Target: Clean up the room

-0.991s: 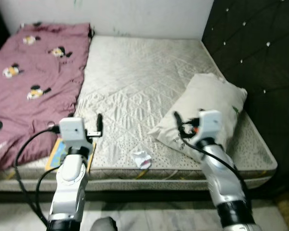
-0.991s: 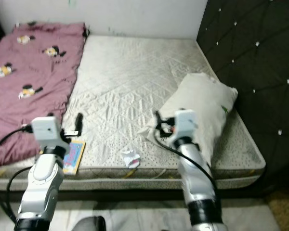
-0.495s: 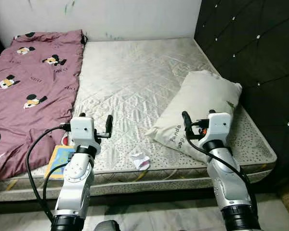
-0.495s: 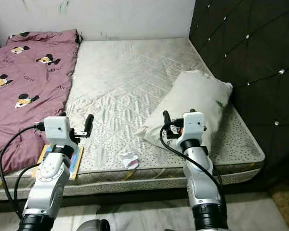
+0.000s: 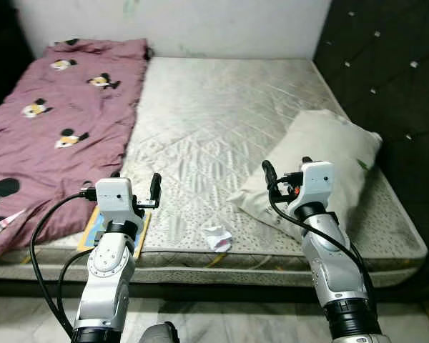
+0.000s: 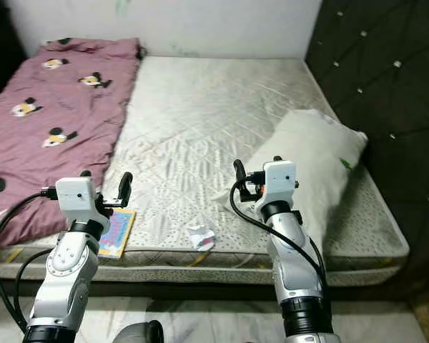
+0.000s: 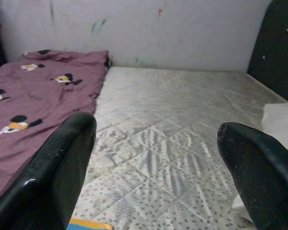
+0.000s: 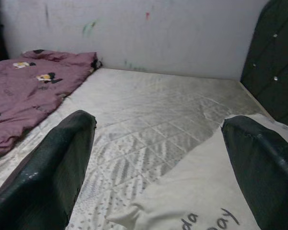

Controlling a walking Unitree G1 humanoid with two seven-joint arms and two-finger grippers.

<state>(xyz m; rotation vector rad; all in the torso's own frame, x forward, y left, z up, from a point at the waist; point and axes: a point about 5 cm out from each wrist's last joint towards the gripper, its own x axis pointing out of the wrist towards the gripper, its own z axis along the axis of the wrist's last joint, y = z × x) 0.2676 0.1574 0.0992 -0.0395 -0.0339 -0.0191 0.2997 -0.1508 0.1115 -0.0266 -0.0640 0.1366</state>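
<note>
Crumpled paper (image 5: 217, 238) lies on the mattress (image 5: 222, 114); both pincers, left (image 7: 153, 167) and right (image 8: 158, 163), spread wide, empty.

One bed (image 5: 222, 107) holds one pillow (image 5: 329, 164), one maroon blanket (image 5: 50, 136), one crumpled paper (image 5: 217, 238) and one book (image 5: 100, 227).

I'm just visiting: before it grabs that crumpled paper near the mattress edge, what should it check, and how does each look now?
1. Crumpled paper in plain sight, nothing on it: ok.
2. Left gripper open and holding nothing: ok.
3. Right gripper open and holding nothing: ok.
4. Pillow lies apart from the paper: ok.
5. Book at the mattress edge is apart from the paper: ok.
6. A gripper is down at the paper: not ok, both are raised.
</note>
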